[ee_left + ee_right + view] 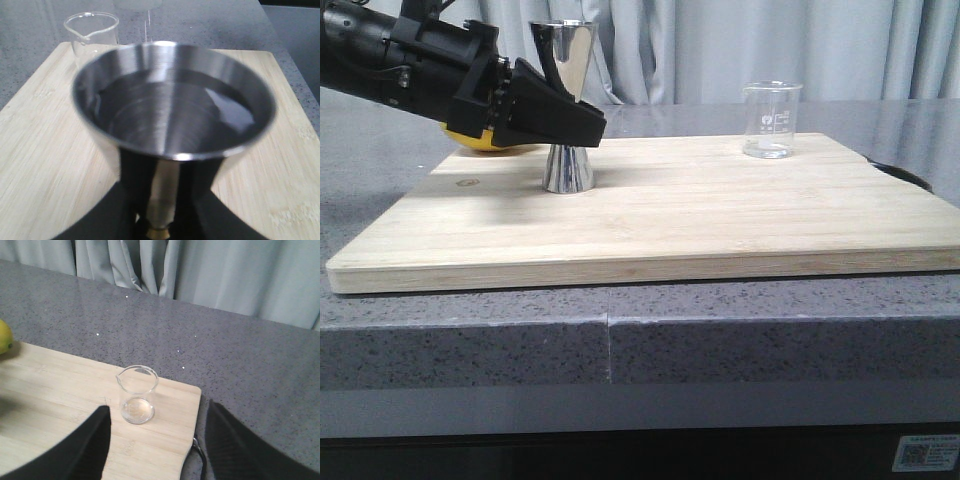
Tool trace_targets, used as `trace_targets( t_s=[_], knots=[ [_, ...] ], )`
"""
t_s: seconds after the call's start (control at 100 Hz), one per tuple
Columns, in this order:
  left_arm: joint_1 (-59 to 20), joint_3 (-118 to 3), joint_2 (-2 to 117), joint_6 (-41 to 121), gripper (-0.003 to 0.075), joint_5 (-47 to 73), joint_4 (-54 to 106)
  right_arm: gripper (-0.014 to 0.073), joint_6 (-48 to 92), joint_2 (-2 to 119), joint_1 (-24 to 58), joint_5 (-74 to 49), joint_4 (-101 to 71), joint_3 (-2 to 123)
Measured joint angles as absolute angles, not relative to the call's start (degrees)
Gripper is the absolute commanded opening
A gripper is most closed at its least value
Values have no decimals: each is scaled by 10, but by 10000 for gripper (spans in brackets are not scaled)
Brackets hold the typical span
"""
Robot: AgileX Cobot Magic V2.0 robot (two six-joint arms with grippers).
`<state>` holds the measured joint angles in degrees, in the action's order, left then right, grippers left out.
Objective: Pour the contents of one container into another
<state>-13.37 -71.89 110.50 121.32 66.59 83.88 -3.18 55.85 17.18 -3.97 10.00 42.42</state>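
Observation:
The tall steel jigger (567,170) stands upright on the left part of the wooden board (670,220). My left gripper (582,122) reaches in from the left and is shut on the jigger's narrow waist. In the left wrist view the jigger (172,100) fills the frame, with clear liquid in its upper cup and black fingers (135,175) tight against both sides of its stem. The clear glass beaker (770,120) stands upright at the board's far right and looks empty. My right gripper (157,440) is open, short of the beaker (136,395) and not touching it.
A yellow lemon (480,143) lies on the board behind my left gripper. A long, thin dark object (910,178) lies by the board's right edge. The board rests on a grey speckled counter (470,330) with curtains behind.

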Motion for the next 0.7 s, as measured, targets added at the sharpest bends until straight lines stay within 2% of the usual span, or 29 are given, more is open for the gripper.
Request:
trace_targets(
  t_s=[0.7],
  knots=[
    [-134,-719,1105,1208,56,666,839,377,-32,559,172,-40,100,424]
  ],
)
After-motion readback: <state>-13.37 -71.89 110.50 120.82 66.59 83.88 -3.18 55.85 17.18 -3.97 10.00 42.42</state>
